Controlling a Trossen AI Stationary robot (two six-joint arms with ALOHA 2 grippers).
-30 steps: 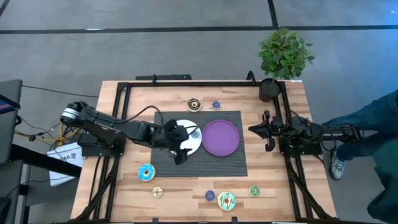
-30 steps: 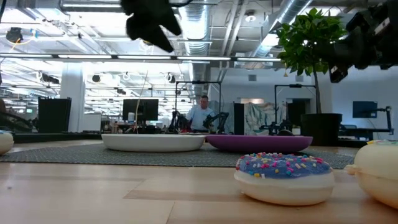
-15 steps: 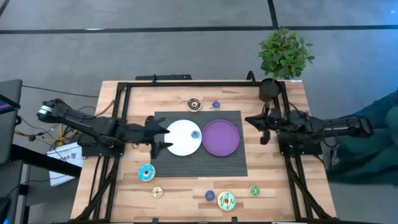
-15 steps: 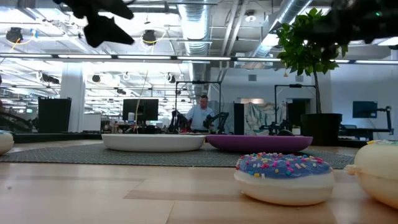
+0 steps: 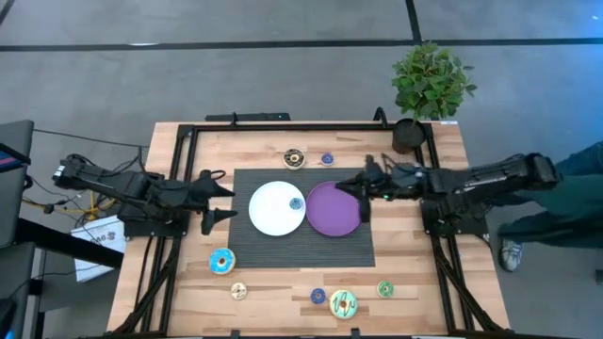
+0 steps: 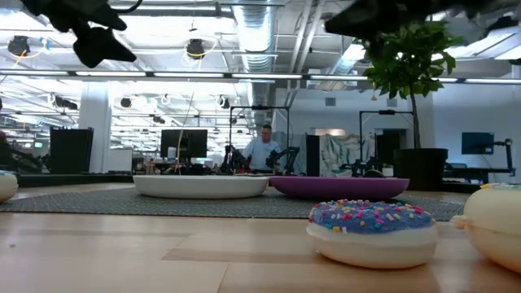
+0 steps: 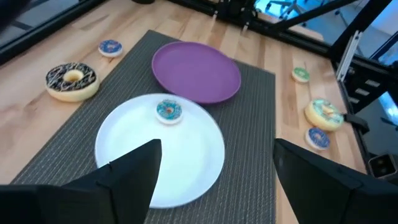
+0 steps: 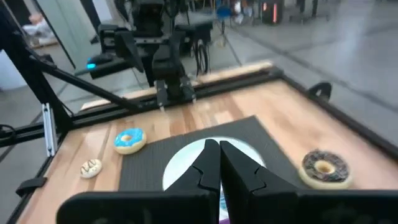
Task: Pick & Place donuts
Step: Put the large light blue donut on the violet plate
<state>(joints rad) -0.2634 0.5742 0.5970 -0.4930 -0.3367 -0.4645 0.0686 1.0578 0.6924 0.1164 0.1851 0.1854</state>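
My left gripper [image 5: 219,195] hangs open above the mat's left edge, left of the white plate [image 5: 268,215]. A small blue donut [image 5: 297,203] lies on that plate near its right rim, also visible in the left wrist view as the blue donut [image 7: 168,110]. My right gripper [image 5: 347,188] is shut and hovers above the right part of the purple plate [image 5: 330,215]. Other donuts lie flat on the table: a brown one [image 5: 294,158], a small blue one [image 5: 327,159], a larger blue one [image 5: 221,261], a tan one [image 5: 239,291], and several along the near edge.
A grey mat [image 5: 353,247] lies under both plates. A potted plant [image 5: 429,89] stands at the far right corner. Black frame rails [image 5: 179,160] run along the table's sides. A person's leg and shoe [image 5: 513,252] show beyond the right edge. Bare wood lies between the mat and the near donuts.
My left gripper has drawn back from over the white plate toward the table's left edge, and the small blue donut now lies uncovered on the plate. My right gripper has reached from the right edge toward the left, ending above the purple plate.
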